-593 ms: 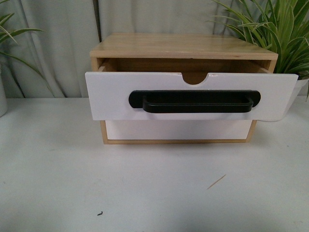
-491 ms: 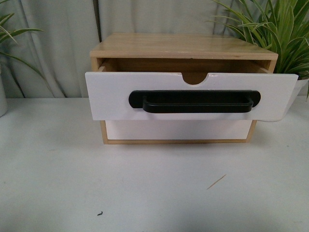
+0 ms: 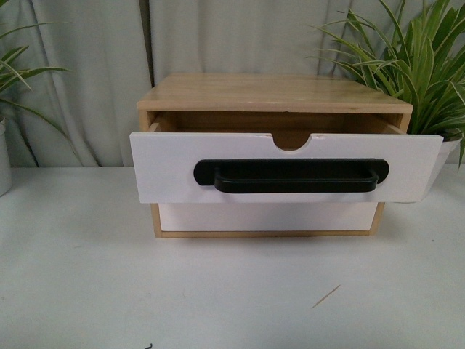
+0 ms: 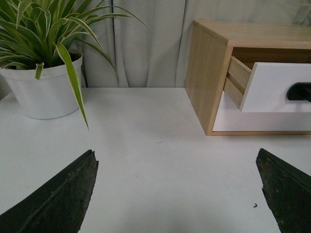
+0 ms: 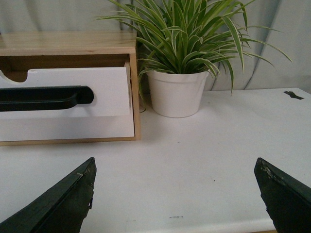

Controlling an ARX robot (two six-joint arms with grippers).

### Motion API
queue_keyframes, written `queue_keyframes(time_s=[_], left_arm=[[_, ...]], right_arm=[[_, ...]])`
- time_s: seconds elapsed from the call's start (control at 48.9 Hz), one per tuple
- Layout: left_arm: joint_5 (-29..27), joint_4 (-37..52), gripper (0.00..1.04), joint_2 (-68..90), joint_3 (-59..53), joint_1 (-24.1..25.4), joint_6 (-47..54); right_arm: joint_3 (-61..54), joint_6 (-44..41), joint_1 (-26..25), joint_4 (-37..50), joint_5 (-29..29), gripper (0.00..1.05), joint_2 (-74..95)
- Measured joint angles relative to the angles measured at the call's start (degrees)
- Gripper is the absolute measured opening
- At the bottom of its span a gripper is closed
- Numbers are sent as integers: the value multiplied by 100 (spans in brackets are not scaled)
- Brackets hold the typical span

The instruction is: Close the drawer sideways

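While drawer (image 3: 287, 167) juts from top slot of cabinet (image 3: 276, 93) on tabletop (image 3: 87, 276), left end effector (image 4: 175, 160) and right end effector (image 5: 175, 165) hang fingers apart, empty, clear of it: presumably staged for push.

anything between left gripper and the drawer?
Left wrist view: only bare white table between the open left gripper and the drawer, apart from a tiny dark speck.

Drawer (image 3: 287, 167) interior out of view.
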Motion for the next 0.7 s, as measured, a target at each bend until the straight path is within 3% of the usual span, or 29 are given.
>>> queue_keyframes(time_s=[0.696], left_arm=[[0,0,99,0,0,0,0]], right_arm=[[0,0,0,0,0,96,0]])
